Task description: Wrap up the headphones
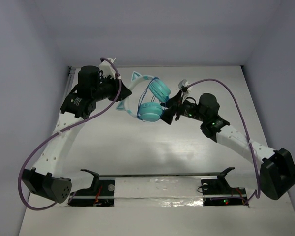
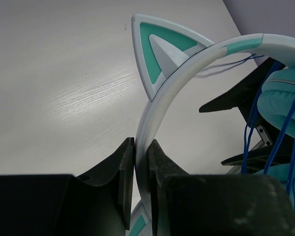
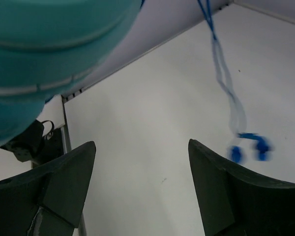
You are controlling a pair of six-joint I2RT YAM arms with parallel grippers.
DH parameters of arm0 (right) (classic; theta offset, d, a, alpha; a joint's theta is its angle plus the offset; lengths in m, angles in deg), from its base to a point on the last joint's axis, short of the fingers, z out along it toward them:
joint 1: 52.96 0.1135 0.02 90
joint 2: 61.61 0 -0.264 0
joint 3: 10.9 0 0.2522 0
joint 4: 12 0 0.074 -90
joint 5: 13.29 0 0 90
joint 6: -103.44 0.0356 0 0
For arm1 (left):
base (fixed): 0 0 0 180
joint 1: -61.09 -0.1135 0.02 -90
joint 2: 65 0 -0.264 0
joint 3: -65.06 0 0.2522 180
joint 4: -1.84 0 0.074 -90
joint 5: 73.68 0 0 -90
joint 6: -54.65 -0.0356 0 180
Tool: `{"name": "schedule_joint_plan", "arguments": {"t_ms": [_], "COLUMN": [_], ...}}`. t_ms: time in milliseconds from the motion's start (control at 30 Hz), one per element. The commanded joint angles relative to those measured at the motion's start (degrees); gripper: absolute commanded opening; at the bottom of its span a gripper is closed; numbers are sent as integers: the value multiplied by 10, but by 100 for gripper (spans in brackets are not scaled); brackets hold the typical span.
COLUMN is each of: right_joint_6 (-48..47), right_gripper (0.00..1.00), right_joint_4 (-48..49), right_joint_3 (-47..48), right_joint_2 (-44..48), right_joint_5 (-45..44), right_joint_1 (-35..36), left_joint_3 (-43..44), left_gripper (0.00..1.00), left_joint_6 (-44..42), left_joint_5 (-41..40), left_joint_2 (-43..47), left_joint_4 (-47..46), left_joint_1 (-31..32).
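The headphones (image 1: 148,101) hang above the table's far middle, with two teal earcups and a pale headband bearing cat-ear points. My left gripper (image 1: 125,95) is shut on the headband (image 2: 160,98), which runs up between its pads just below one cat ear (image 2: 160,46). The thin dark-blue cord (image 2: 281,123) runs in several strands across an earcup. My right gripper (image 1: 168,109) stands open beside the earcups, nothing between its fingers. In the right wrist view, one earcup (image 3: 49,49) fills the upper left above the open right gripper (image 3: 141,143). The cord's loose end (image 3: 227,83) dangles blurred at right.
Thick purple robot cables (image 1: 73,129) loop along both arms. White walls close the table (image 1: 152,152) on the left, back and right. Two black brackets (image 1: 93,178) sit at the near edge by the arm bases.
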Motion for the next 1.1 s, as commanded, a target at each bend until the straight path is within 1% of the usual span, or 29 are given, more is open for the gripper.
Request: {"name": "schedule_joint_plan", "arguments": {"t_ms": [0, 33, 100, 167, 233, 367, 500, 567, 700, 833, 900, 933, 967, 1067], "right_joint_6": [-15, -22, -43, -67, -73, -72, -68, -44, 6, 49, 63, 65, 64, 64], "right_gripper": [82, 82, 83, 82, 81, 80, 80, 80, 80, 80, 80, 78, 77, 75], "right_joint_4": [81, 79, 71, 44, 26, 42, 22, 60, 135, 209, 221, 212, 205, 200], "right_joint_3": [50, 71, 93, 114, 113, 69, 82, 68, 42, 46, 59, 68, 86, 92], "right_joint_2": [-29, -61, -96, -121, -112, -49, -61, -66, -77, -108, -120, -128, -144, -162], "right_joint_5": [26, 23, 20, -9, -27, -51, -44, -42, -3, 81, 99, 122, 128, 136], "right_joint_1": [2, 2, 2, 2, 2, 2, 2, 2, 2, 2, 2, 2, 2, 2], "left_joint_3": [-6, -11, -16, -10, -1, 21, 29, 30, 27, 16, 10, 10, 12, 24], "left_gripper": [0, 0, 0, 0, 0, 0, 0, 0, 0, 0, 0, 0, 0, 0], "left_joint_6": [20, 23, 27, 27, 23, 13, 16, 18, 20, 21, 22, 22, 21, 20], "left_joint_5": [50, 60, 62, 68, 64, 54, 59, 59, 62, 65, 65, 62, 61, 62], "left_joint_2": [37, 40, 45, 43, 41, 31, 23, 27, 34, 40, 43, 45, 48, 48], "left_joint_4": [-45, -52, -53, -52, -40, -31, -31, -31, -32, -33, -34, -34, -33, -31], "left_joint_1": [-1, -1, -1, -1, -1, -1, -1, -1, -1, -1, -1, -1, -1, -1]}}
